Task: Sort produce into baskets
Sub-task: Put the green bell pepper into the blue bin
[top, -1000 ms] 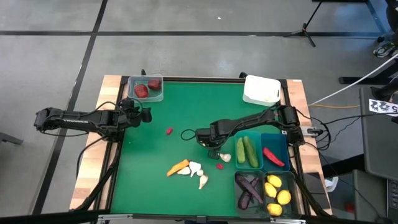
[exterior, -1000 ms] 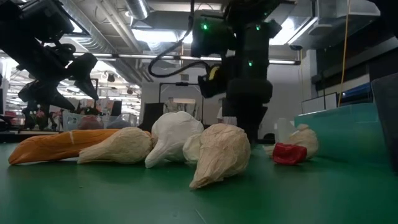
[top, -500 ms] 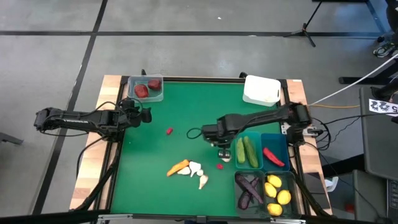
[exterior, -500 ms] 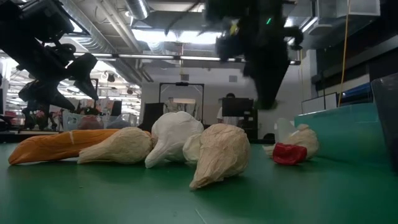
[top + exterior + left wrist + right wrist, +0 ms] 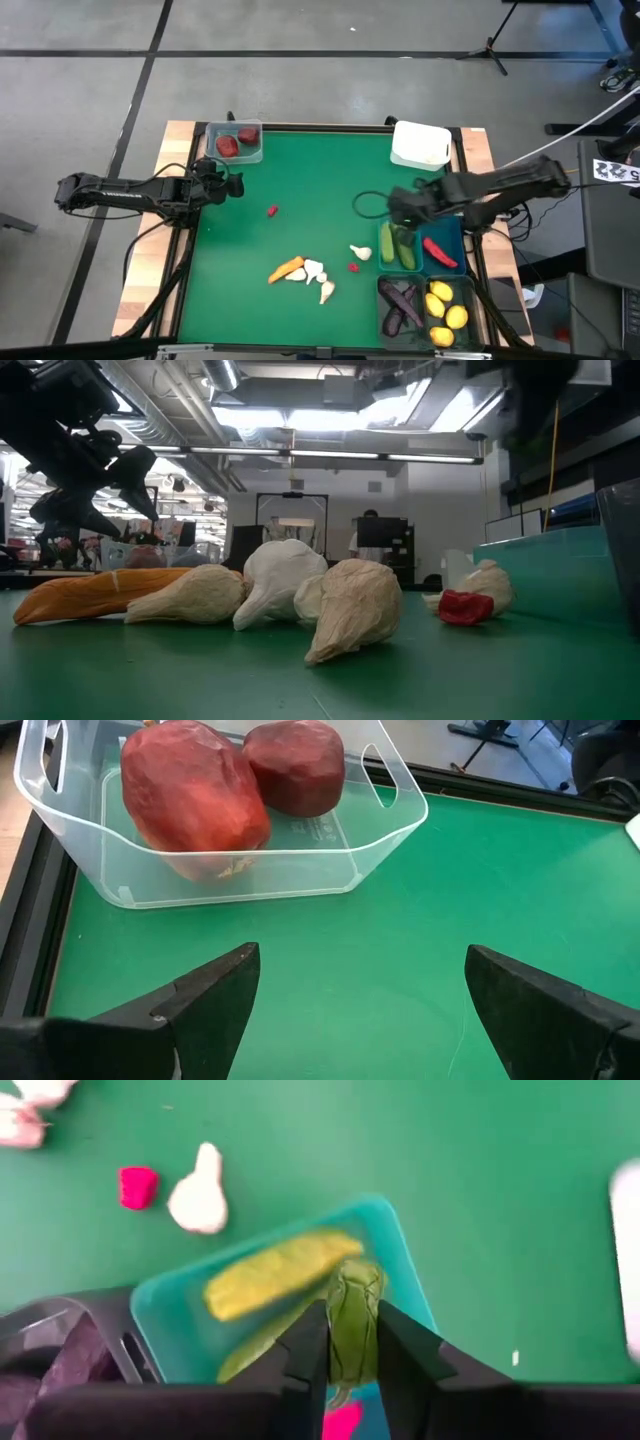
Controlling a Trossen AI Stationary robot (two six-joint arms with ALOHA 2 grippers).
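My right gripper [image 5: 402, 211] hangs over the teal bin [image 5: 384, 262], shut on a green pepper [image 5: 350, 1295]. Two cucumbers [image 5: 387, 244] lie in that bin; they also show in the right wrist view [image 5: 275, 1272]. My left gripper [image 5: 226, 186] waits, open and empty, at the table's left edge, near the clear bin [image 5: 392, 840] with two dark red round ones [image 5: 195, 800]. A carrot [image 5: 286, 268], several white garlics [image 5: 318, 276], another garlic [image 5: 360, 252] and two small red pieces [image 5: 352, 266] lie on the green mat. My right gripper pinches the green pepper by its two sides [image 5: 350, 1335] between its two fingers [image 5: 305, 1350]. The fingers come from above, pointing down. The pepper is lifted clear, above the teal bin's open top.
A white bin [image 5: 420, 143] stands at the far right. A second teal bin [image 5: 441, 226] holds a red pepper [image 5: 438, 251]. Dark bins at the near right hold eggplants [image 5: 400, 304] and lemons [image 5: 446, 308]. The mat's middle and far part are bare.
My right gripper has gone from beside the lone garlic toward the table's right edge and upward, and now hangs over the teal cucumber bin. The garlic and the red piece stay where they were.
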